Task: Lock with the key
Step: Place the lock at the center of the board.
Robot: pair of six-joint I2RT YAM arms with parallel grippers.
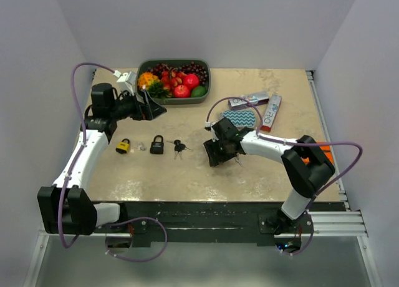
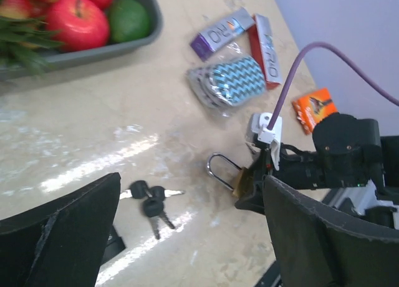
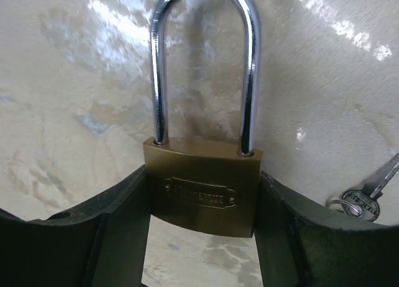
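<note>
Right wrist: clenched on brass padlock [image 3: 202, 187] with right hand [image 3: 202, 234], shackle out over glossy, mottled beige table [image 1: 249, 175]. Left hand [image 1: 151, 109] spread wide, grasping nothing, beside fruit tray [image 1: 206, 87]. Keys [image 1: 178, 146] loose mid-table. Plain pale walls [image 1: 218, 25] around.

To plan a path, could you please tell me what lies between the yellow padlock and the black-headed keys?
The top view shows a black padlock and a small silvery piece between the yellow padlock and the keys.

3 padlocks [image 1: 156, 145], 1 fruit tray [image 1: 207, 82]
</note>
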